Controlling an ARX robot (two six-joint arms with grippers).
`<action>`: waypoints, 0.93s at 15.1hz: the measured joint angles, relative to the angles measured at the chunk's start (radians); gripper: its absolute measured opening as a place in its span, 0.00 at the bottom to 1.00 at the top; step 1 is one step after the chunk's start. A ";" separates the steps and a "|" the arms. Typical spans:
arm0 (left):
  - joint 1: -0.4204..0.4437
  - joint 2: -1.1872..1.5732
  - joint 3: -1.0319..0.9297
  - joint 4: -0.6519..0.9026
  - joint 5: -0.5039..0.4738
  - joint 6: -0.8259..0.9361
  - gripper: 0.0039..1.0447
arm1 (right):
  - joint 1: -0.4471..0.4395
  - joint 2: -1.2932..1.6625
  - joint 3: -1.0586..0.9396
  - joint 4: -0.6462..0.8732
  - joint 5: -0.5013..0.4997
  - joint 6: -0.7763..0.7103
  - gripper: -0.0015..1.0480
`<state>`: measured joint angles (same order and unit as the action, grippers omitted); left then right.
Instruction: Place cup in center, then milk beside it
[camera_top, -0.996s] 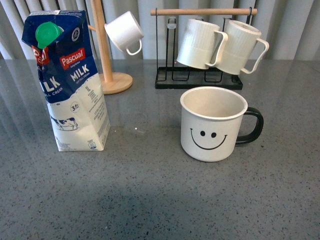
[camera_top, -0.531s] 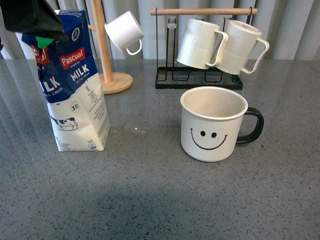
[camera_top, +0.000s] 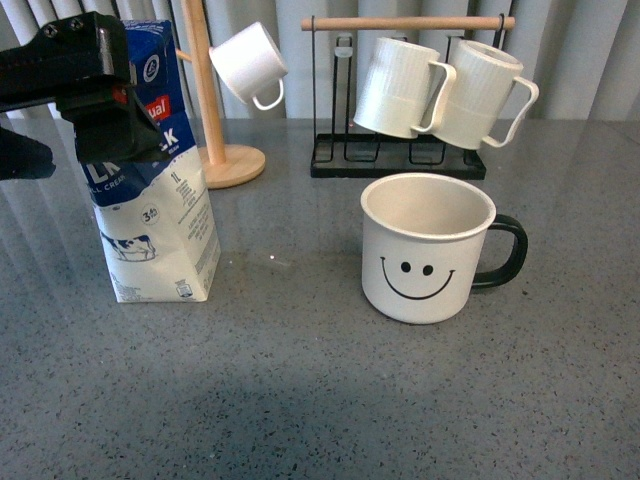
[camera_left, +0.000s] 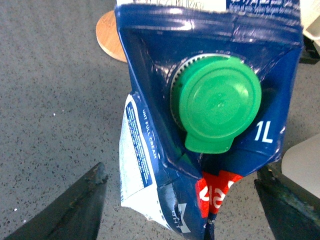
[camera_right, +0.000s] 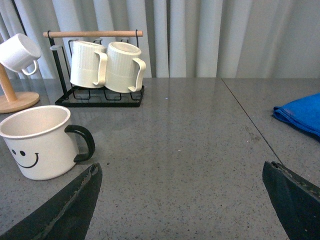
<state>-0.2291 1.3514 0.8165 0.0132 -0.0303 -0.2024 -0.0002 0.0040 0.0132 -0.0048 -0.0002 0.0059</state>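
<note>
Left claw (camera_left: 182, 172) hangs spread around the milk (camera_top: 160, 235) top, apparently not touching.

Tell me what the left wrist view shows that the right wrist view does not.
Only the left wrist view: the milk with its green cap, inside the open left hand. Only the right wrist view: the cup's smile, two ribbed mugs, a blue cloth. Both: the cup, the grey table and the wooden stand base.
</note>
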 joint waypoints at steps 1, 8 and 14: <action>-0.003 -0.002 0.000 0.011 -0.003 0.000 0.75 | 0.000 0.000 0.000 0.000 0.000 0.000 0.94; -0.023 -0.008 0.000 0.016 -0.023 0.008 0.03 | 0.000 0.000 0.000 0.000 0.000 0.000 0.94; -0.145 -0.065 0.000 0.000 -0.061 -0.009 0.02 | 0.000 0.000 0.000 0.000 0.000 0.000 0.94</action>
<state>-0.3737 1.2865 0.8162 0.0132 -0.0917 -0.2111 -0.0002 0.0040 0.0132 -0.0048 -0.0002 0.0055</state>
